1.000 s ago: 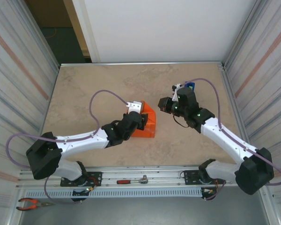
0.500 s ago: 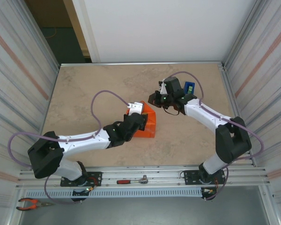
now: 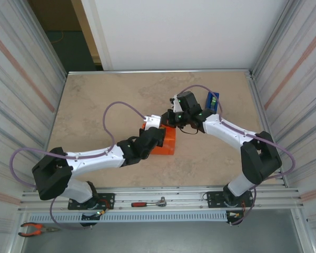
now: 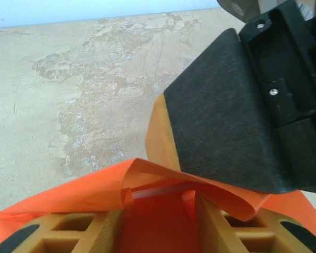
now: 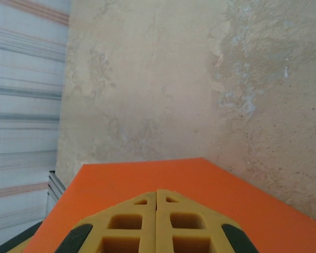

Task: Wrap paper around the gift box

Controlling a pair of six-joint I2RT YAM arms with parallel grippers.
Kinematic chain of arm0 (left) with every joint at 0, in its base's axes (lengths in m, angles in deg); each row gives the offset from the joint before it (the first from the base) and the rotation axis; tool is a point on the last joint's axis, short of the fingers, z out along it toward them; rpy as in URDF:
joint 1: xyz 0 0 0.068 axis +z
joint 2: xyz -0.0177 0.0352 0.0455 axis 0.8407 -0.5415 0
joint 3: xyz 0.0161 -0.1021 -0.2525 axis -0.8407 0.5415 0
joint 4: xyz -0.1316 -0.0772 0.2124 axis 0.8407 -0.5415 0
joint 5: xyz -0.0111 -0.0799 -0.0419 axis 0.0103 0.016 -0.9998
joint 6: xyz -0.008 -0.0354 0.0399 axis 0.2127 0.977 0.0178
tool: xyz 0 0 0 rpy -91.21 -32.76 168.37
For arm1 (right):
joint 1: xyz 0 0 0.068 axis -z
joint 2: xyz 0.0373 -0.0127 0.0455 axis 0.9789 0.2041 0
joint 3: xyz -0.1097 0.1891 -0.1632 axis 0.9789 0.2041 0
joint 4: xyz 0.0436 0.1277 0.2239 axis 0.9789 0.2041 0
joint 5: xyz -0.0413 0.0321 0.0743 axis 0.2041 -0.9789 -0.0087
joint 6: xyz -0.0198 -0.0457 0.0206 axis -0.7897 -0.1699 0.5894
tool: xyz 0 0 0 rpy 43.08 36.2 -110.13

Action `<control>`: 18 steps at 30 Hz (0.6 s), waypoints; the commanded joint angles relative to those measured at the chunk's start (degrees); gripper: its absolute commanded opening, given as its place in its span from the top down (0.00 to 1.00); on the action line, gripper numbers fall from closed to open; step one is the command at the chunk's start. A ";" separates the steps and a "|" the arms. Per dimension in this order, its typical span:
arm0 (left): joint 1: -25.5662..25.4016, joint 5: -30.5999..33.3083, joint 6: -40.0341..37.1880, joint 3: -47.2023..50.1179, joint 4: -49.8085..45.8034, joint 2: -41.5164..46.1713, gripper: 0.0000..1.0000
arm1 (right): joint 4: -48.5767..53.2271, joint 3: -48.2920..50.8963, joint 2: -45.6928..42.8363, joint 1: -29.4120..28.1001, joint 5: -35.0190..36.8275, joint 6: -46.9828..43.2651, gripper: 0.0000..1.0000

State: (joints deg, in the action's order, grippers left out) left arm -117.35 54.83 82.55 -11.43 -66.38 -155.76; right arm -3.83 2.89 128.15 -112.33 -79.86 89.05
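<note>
Paper (image 3: 168,144) sat mid-bench, bunched between the left gripper (image 4: 158,210) fingers; couldn't tell if they actually pinched it. Right gripper (image 5: 157,196), jaws together, sat against its far flap.

1. Paper (image 3: 169,141): bright orange sheet folded into a compact boxy parcel, lying mid-table.
2. Paper (image 4: 68,195), far edge: a loose flap curls up.
3. Paper (image 5: 147,176), top face: flat, smooth.
4. Gift box: hidden inside.

Robot test cell, lab or workshop. Stone-look table (image 3: 95,100) boxed by ribbed panel walls (image 3: 21,79). Aluminium rail (image 3: 184,195), ratchet (image 3: 149,203) and pliers (image 3: 34,228) lie well nearer than the jaws.
</note>
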 commanded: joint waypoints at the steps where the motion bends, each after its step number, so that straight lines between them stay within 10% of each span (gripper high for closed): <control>1: -0.22 -5.00 5.22 3.91 -13.58 -5.20 0.60 | 1.97 1.81 -2.39 -0.29 -1.01 -1.77 1.00; 18: -0.15 -5.73 4.70 2.89 -14.72 -2.88 0.60 | 0.12 11.36 -8.92 -1.05 1.32 0.10 1.00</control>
State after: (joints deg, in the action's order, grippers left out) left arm -117.62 55.11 82.55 -11.93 -67.67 -155.54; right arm -6.93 11.02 119.62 -112.39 -78.90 89.21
